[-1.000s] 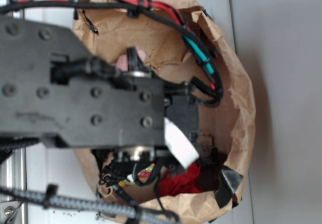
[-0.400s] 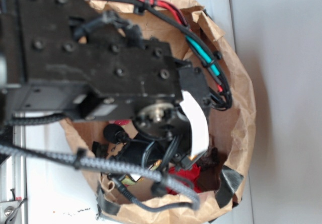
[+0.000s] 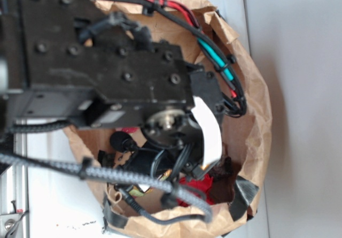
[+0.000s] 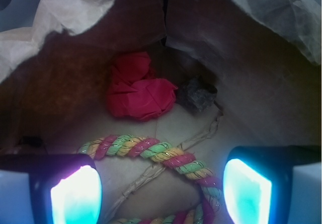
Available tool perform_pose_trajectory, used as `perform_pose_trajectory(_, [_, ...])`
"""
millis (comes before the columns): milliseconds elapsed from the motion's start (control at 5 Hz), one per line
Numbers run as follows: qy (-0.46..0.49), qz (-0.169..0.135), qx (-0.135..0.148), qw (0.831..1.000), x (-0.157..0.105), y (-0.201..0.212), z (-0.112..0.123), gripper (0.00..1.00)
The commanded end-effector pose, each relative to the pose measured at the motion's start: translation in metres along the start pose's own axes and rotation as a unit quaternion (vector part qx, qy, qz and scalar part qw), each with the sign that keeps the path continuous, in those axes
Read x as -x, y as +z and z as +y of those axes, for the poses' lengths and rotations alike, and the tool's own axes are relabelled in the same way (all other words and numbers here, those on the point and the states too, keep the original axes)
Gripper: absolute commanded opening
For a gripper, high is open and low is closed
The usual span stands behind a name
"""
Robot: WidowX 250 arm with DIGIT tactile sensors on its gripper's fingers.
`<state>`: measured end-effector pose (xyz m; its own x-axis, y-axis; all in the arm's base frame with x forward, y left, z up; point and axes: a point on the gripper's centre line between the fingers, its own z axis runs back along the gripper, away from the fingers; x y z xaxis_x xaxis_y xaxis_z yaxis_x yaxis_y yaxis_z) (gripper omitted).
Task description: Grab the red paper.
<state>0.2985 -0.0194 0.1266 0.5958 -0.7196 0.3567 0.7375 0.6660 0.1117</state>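
Note:
The red paper (image 4: pixel 138 90) is a small crumpled wad lying on the floor of the brown paper bag (image 4: pixel 60 83), ahead of my gripper (image 4: pixel 161 191) in the wrist view. My gripper is open, its two glowing pads wide apart, with nothing held between them. Under and between the pads runs the striped rope cane (image 4: pixel 151 153). In the exterior view the arm covers most of the bag (image 3: pixel 256 131), and only a scrap of the red paper (image 3: pixel 200 187) shows beneath it at the bag's lower side.
A small dark brown lump (image 4: pixel 197 95) lies just right of the red paper. A pale twisted paper cord (image 4: pixel 166 166) crosses the bag floor. The bag's walls rise close on all sides. Cables (image 3: pixel 214 56) loop over the bag's upper right rim.
Since a second ago the arm has swung down and tilted into the bag, covering more of it. Over the last 0.4 s nothing has moved.

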Motion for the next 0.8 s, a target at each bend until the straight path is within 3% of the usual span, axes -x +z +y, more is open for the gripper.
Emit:
perform_pose_trajectory(0, [-0.047,0.002,-0.015,0.999,-0.012,0.002,0.000,1.00])
perform_pose_trajectory(600, [-0.170,-0.030,0.037,0.984,-0.046,-0.017,0.005,1.00])
